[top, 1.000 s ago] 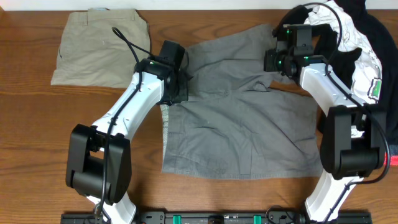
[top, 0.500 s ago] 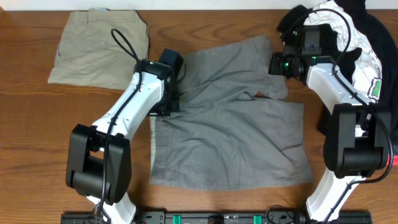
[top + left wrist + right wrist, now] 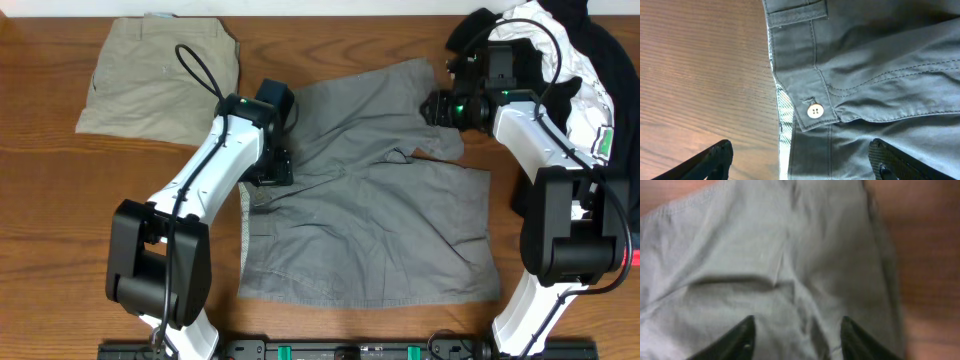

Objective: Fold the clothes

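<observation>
Grey shorts (image 3: 370,200) lie spread across the middle of the table, with the waistband edge on the left. My left gripper (image 3: 268,176) hovers over that edge. In the left wrist view it (image 3: 800,156) is open, straddling the waistband (image 3: 795,30) just below the button (image 3: 814,111); one finger is over bare wood, the other over cloth. My right gripper (image 3: 432,108) is at the far right corner of the shorts. Its fingers (image 3: 742,337) stand apart above the grey fabric (image 3: 770,255), so it (image 3: 797,332) is open and holds nothing.
Folded beige khaki shorts (image 3: 160,80) lie at the back left. A heap of black and white garments (image 3: 565,55) sits in the back right corner behind the right arm. Bare wood (image 3: 60,220) shows to the left of the grey shorts.
Both grippers were shut on the grey shorts and have opened, letting the cloth go. The shorts slid left and toward the front, then settled flat.
</observation>
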Motion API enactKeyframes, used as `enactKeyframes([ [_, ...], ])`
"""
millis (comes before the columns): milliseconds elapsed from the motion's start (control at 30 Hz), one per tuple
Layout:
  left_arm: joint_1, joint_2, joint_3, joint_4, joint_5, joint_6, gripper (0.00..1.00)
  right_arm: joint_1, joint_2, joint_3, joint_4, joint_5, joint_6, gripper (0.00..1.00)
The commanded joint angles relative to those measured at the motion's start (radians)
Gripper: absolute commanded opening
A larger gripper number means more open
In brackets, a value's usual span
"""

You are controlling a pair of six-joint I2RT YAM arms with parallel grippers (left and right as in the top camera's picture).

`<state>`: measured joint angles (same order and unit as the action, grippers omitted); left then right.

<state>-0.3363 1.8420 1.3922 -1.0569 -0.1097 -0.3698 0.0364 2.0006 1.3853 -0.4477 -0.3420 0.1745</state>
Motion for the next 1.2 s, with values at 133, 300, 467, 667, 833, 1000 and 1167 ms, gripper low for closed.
enactKeyframes([
  [133,0.016,-0.145,0.105,-0.022,-0.014,0.003,0.89,-0.035,-0.103,0.096,-0.195,-0.042,-0.026,0.73],
  [300,0.016,-0.219,0.105,-0.090,-0.014,0.000,0.89,-0.038,-0.236,0.108,-0.359,0.061,-0.019,0.87],
  [467,0.015,-0.288,0.104,-0.191,-0.014,-0.076,0.90,-0.035,-0.372,0.107,-0.555,0.177,0.034,0.93],
  [667,0.002,-0.354,0.095,-0.308,0.030,-0.162,0.91,-0.011,-0.483,0.104,-0.772,0.233,0.131,0.89],
  [833,-0.077,-0.399,0.014,-0.350,0.069,-0.253,0.91,0.063,-0.522,0.074,-0.919,0.354,0.225,0.89],
  [1000,-0.185,-0.438,-0.105,-0.356,0.074,-0.407,0.91,0.150,-0.566,-0.018,-0.951,0.372,0.311,0.90],
  [1167,-0.297,-0.491,-0.248,-0.340,0.072,-0.587,0.91,0.218,-0.636,-0.205,-0.891,0.372,0.402,0.89],
])
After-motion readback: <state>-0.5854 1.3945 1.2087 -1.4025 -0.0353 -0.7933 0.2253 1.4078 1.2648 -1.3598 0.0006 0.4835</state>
